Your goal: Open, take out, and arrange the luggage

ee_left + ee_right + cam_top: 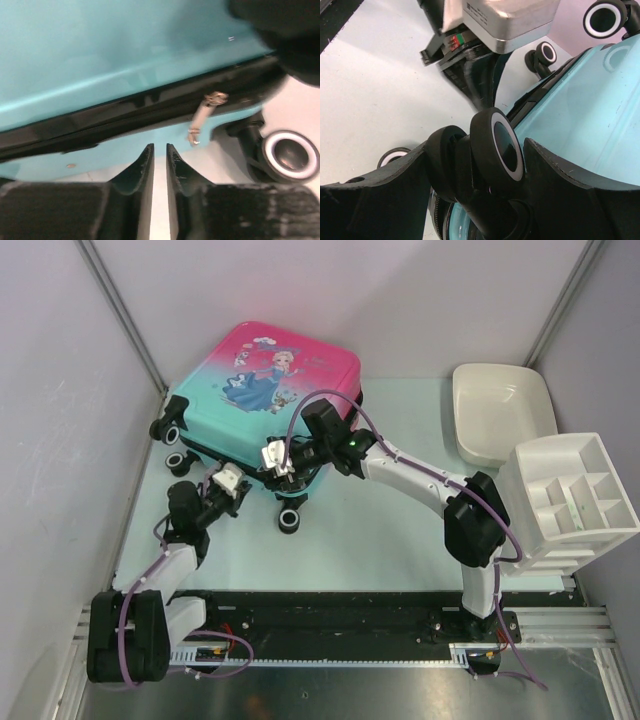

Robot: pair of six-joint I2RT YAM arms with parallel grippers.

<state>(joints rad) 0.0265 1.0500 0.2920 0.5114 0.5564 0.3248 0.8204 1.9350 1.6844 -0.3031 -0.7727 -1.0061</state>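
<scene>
The luggage (270, 380) lies flat and zipped at the back left of the table, print side up, pink fading to teal. My left gripper (243, 483) (160, 147) is at its near side, shut with nothing between its fingers. The tips sit just short of the black zipper band, and the metal zipper pull (202, 117) hangs slightly beyond them to the right. My right gripper (272, 472) (477, 145) reaches in from the right, its jaws wide on either side of a black twin caster wheel (500, 142) of the luggage (580, 110).
A white tub (500, 410) sits at the back right, and a white compartment organiser (570, 500) stands at the right edge. Grey walls close in on the left, back and right. Another caster (291, 155) lies right of the left fingers.
</scene>
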